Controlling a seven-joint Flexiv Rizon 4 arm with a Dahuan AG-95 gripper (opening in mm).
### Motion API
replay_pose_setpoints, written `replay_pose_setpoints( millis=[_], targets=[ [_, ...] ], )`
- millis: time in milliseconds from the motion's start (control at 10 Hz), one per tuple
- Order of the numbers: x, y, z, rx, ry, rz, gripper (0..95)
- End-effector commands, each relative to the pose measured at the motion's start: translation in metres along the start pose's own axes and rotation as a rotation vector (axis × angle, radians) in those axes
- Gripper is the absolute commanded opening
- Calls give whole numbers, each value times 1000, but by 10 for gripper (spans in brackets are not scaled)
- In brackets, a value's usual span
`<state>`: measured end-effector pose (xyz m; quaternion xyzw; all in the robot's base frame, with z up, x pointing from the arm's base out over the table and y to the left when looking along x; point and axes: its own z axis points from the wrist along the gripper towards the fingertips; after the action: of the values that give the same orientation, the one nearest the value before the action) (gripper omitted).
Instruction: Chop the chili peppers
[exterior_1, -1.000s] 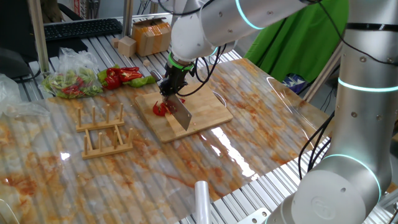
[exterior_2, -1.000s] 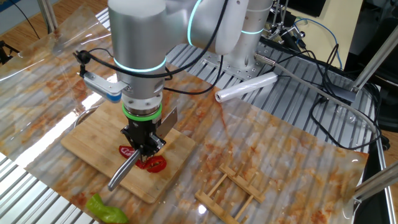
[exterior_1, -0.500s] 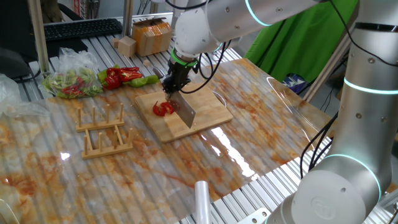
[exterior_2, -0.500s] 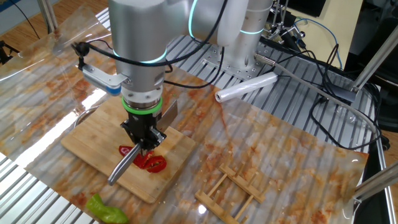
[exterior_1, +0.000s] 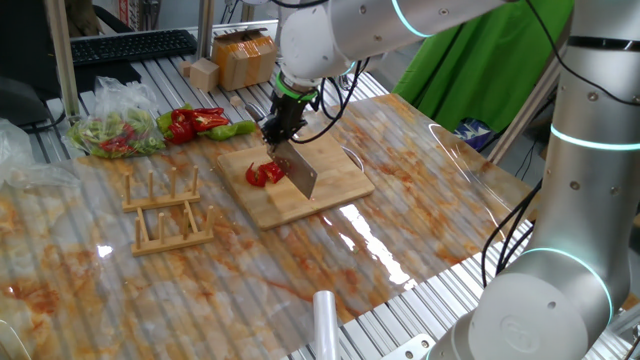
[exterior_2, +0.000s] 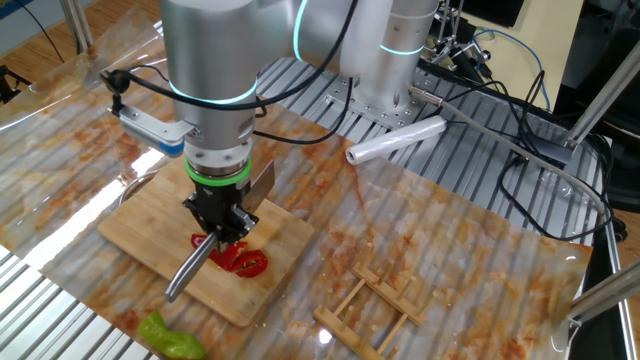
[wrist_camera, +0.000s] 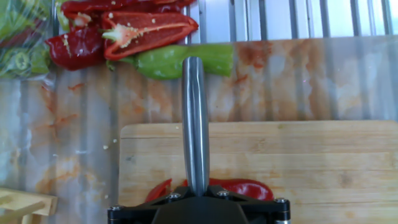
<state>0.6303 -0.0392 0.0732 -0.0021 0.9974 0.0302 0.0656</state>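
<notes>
We see the pincer (exterior_2: 222, 238) clenched on the smooth metal handle of a knife (exterior_1: 299, 176), whose flat rectangular blade hangs tilted just above the wooden cutting board (exterior_1: 335, 178). Right beside the blade, on the board, lie the chili peppers (exterior_1: 264, 175), glossy red and cut into wet pieces. The board sits on a bench (exterior_1: 420, 190) covered with a clear, red-smeared sheet. The arm (exterior_2: 215, 70) reaches over the board with its wrist pointing straight down. Past the board's edge lie a green pepper (wrist_camera: 180, 61), a split red pepper (wrist_camera: 146, 31) showing pale seeds, and a slatted wooden rack (exterior_1: 168, 207).
</notes>
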Motion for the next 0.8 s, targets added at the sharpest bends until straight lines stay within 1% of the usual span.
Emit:
replay_pose_setpoints(
  millis=[100,600,700,800],
  targets=[
    [-1,-4,2,-5,-2,-11,0],
    [-1,-4,3,-9,-3,-5,0],
    [0,-4,4,-11,-2,-3,0],
    [1,-2,8,-13,-6,0,0]
  ],
)
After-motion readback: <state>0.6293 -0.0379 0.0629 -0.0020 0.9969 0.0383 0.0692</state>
